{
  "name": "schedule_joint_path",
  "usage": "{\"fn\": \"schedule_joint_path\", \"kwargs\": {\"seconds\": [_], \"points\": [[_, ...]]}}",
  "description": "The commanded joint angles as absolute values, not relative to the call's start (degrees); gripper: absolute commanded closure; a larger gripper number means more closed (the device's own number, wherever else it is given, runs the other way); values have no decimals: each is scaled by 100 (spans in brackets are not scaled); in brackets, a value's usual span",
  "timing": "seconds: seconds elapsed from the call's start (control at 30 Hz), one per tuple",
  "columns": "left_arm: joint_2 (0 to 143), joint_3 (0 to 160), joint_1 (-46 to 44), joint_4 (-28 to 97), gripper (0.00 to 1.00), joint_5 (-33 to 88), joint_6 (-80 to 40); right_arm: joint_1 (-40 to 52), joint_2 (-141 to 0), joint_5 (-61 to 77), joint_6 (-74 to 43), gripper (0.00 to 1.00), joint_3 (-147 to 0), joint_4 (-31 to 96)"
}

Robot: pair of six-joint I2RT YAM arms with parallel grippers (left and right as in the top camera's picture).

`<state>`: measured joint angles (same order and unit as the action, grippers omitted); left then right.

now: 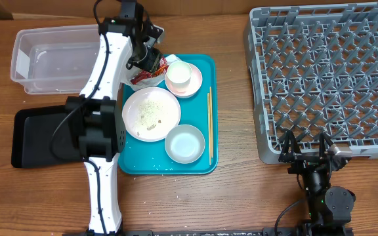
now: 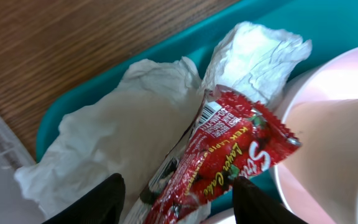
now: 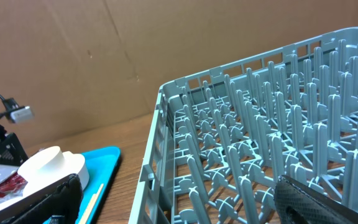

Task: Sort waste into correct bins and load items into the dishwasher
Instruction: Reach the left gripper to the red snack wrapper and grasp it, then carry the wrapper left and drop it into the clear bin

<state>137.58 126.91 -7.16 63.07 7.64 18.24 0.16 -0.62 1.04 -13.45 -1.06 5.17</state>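
A red snack wrapper [image 2: 229, 158] lies on crumpled white napkins [image 2: 129, 137] at the back left corner of the teal tray [image 1: 205, 72]. My left gripper [image 1: 151, 60] is open, its fingers [image 2: 179, 202] straddling the wrapper's lower end. The tray also holds a pink cup on a saucer [image 1: 182, 77], a pink plate with crumbs [image 1: 151, 113], a small white bowl [image 1: 184, 143] and a pair of chopsticks [image 1: 209, 124]. My right gripper [image 1: 310, 157] is open and empty, resting near the front edge of the grey dishwasher rack [image 1: 327, 72], which also fills the right wrist view [image 3: 272, 143].
A clear plastic bin [image 1: 54, 59] stands at the back left. A black bin [image 1: 41, 134] lies left of the tray, partly under my left arm. Bare wooden table lies between the tray and the rack.
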Motion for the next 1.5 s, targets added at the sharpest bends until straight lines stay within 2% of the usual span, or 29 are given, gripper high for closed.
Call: {"fn": "schedule_joint_path", "kwargs": {"seconds": [0.0, 0.13, 0.2, 0.37, 0.4, 0.7, 0.9, 1.0, 1.17, 1.37, 1.47], "points": [[13979, 12766, -757, 6296, 46, 727, 2104, 54, -16, 49, -1326, 0, -47, 484], [14016, 12766, -757, 6178, 52, 696, 2104, 54, -16, 49, -1326, 0, -47, 484], [14025, 12766, -753, 6123, 59, 685, 2104, 54, -16, 49, -1326, 0, -47, 484], [14025, 12766, -753, 6123, 92, 683, 2097, 54, -16, 49, -1326, 0, -47, 484], [14022, 12766, -760, 6114, 96, 683, 2071, 54, -16, 49, -1326, 0, -47, 484], [13393, 13738, -705, 6224, 96, 709, 539, 54, -16, 49, -1326, 0, -47, 484], [12728, 14092, -652, 6377, 96, 681, 360, 54, -16, 49, -1326, 0, -47, 484], [12545, 14092, -519, 6261, 96, 209, -32, 54, -16, 49, -1326, 0, -47, 484], [12505, 14081, -21, 6152, 96, -1319, -2305, 54, -16, 49, -1326, 0, -47, 484], [12722, 14057, 729, 6372, 96, -1334, -5258, 54, -16, 49, -1326, 0, -47, 484], [12908, 14040, 982, 6434, 95, -1151, -6217, 54, -16, 49, -1326, 0, -47, 484]]}}
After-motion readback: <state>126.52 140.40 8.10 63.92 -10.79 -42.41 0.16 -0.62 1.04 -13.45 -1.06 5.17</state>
